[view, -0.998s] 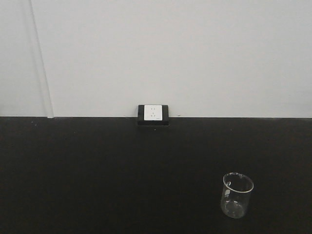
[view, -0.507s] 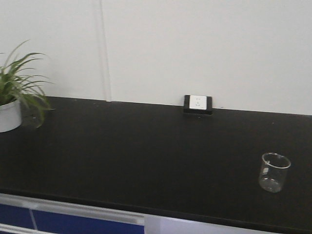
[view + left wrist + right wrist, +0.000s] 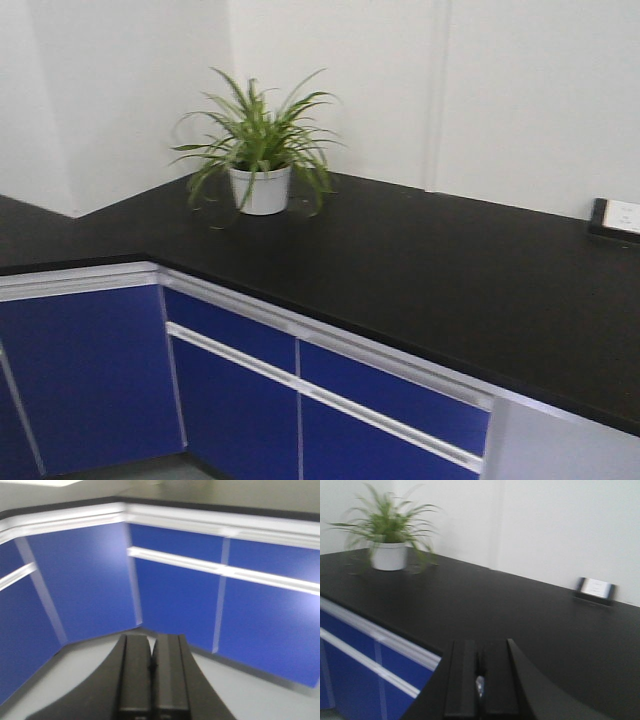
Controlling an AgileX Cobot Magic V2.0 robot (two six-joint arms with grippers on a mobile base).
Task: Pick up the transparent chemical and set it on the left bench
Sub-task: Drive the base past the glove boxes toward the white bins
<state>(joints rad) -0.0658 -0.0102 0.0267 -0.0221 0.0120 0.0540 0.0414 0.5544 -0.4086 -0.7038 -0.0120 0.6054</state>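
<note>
The transparent chemical is out of view in every frame. In the front view a black bench point(image 3: 430, 270) runs from the right to a corner, and a second black bench point(image 3: 35, 235) goes off to the left. My left gripper point(image 3: 151, 642) is shut with nothing in it, low down in front of blue cabinet doors point(image 3: 85, 580). Shut and holding nothing, my right gripper point(image 3: 480, 647) hangs over the bench's front edge point(image 3: 385, 630), with only a thin slit between its fingers.
A green plant in a white pot point(image 3: 260, 188) stands on the bench near the corner, also seen as the pot point(image 3: 389, 556). A wall socket point(image 3: 618, 216) sits at the back right. Blue cabinets with white rails point(image 3: 240, 390) line the bench fronts above a grey floor point(image 3: 260, 695).
The front view has swung left along the bench. The clear beaker slid off the right edge, the socket moved far right, and the plant, corner and blue cabinets came into view.
</note>
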